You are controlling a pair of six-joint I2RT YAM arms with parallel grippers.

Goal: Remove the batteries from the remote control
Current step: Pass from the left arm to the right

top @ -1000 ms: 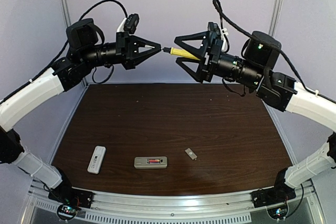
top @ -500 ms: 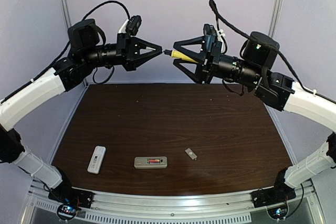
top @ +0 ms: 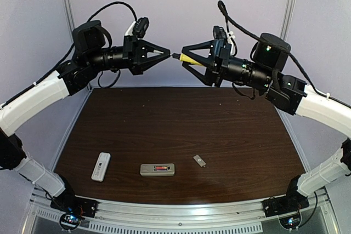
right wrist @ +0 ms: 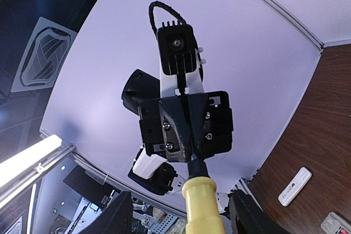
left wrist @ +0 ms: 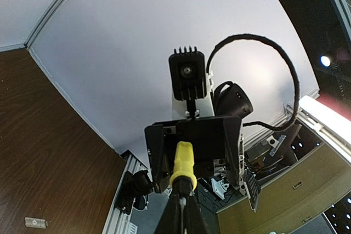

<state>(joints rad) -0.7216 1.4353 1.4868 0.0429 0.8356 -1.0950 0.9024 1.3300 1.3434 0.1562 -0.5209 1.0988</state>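
The grey remote control point(top: 157, 169) lies near the table's front edge with its compartment open, and a red battery point(top: 160, 167) shows inside. Both arms are raised high above the far side of the table, well away from it. My left gripper point(top: 166, 53) point(left wrist: 184, 215) is shut on the dark shaft of a yellow-handled screwdriver point(top: 190, 57) point(left wrist: 182, 163) point(right wrist: 204, 206). My right gripper point(top: 185, 57) point(right wrist: 185, 215) faces it, open. Its fingers point(right wrist: 120, 215) stand on either side of the yellow handle with gaps on both sides.
A white remote point(top: 101, 166) point(right wrist: 294, 186) lies at the front left of the brown table point(top: 181, 124). A small grey cover plate point(top: 199, 160) lies right of the grey remote. Pale walls close in the back and sides.
My right gripper has stayed at the yellow handle, and its jaws have narrowed around it. The left gripper keeps its grip on the screwdriver. Nothing on the table has moved.
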